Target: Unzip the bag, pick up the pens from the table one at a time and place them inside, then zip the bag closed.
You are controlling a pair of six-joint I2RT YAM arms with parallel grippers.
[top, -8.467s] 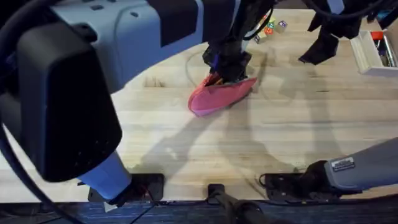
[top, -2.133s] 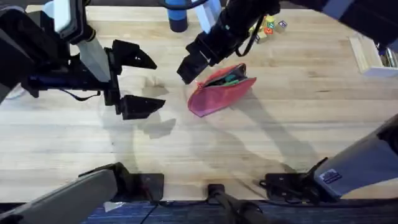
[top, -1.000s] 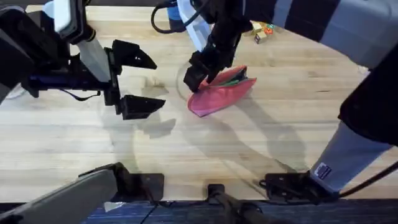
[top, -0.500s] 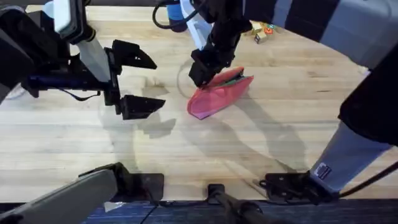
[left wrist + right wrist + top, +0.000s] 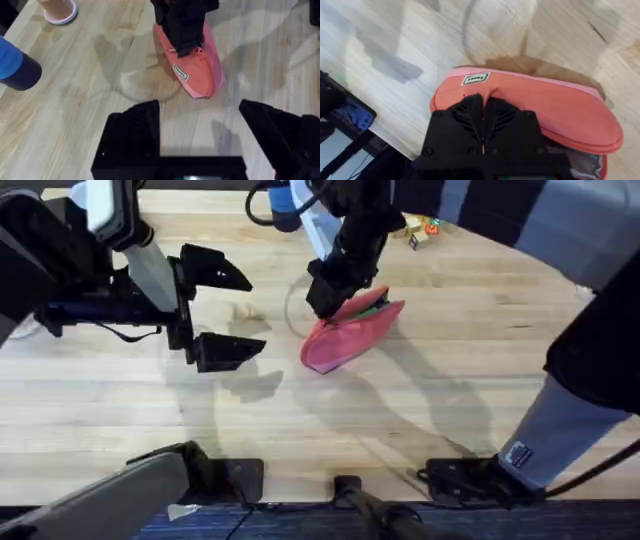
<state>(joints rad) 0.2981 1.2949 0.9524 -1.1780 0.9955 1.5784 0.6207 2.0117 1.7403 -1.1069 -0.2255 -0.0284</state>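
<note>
Bag [image 5: 345,340] closing is the step in hand: the pink-red pouch lies on the table [image 5: 480,400] a little far of centre, with its mouth partly open toward its right end, where something green is glimpsed inside. No pen is seen lying on the wood near it, so the loading is judged done.

The right gripper [image 5: 330,290] is set over the pouch's far-left end, its fingers [image 5: 465,125] pressed together; in the right wrist view they sit right at the zipper line beside the small label [image 5: 475,78], probably pinched on the pull tab, though the tab itself is hidden beneath them. The left gripper [image 5: 215,310] is held well to the left of the pouch, above the wood, its jaws spread wide and nothing between them.

For the next move, the pull would need to be drawn along the top edge toward the open end, and the soft pouch may slide unless it is steadied by the idle arm.

Compared with a second ago, the pouch has been nudged slightly leftward and its opening appears narrower; the left gripper has not shifted.
</note>
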